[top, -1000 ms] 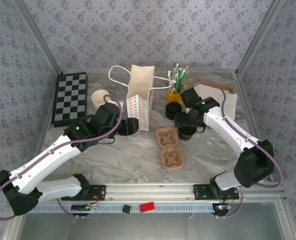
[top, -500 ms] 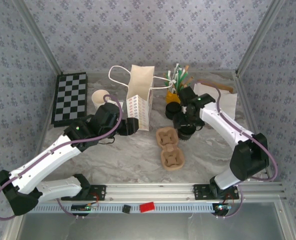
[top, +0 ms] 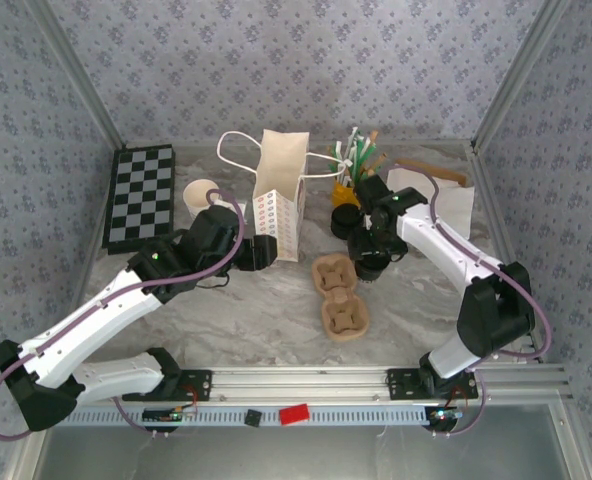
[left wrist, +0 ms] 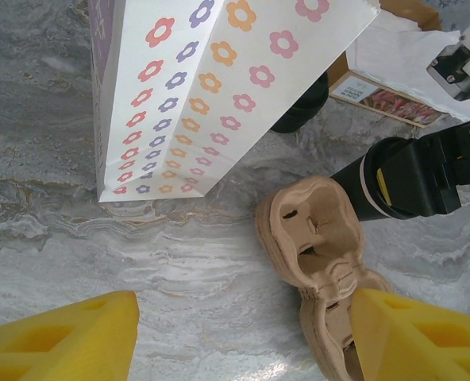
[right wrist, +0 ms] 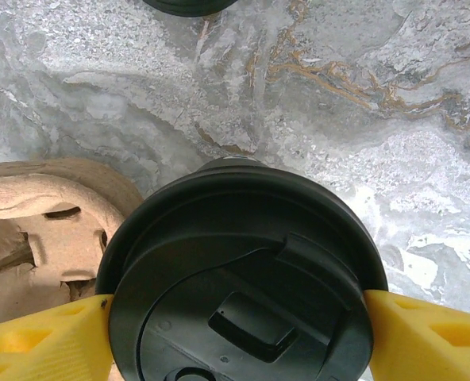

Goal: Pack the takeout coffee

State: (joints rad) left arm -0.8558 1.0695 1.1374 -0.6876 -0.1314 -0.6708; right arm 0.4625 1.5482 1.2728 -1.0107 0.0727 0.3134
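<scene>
Left gripper hangs released, nothing between its pads, near the flowered paper bag. Just right of the pulp carrier, the takeout coffee stands on the marble table. Right gripper straddles its lid; clamped or not, I cannot tell. Best squeeze gently and evenly, then lift straight up

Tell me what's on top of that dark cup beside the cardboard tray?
A round black plastic lid sits on the cup, covering its mouth. What is inside cannot be seen; the lid hides it.
</scene>
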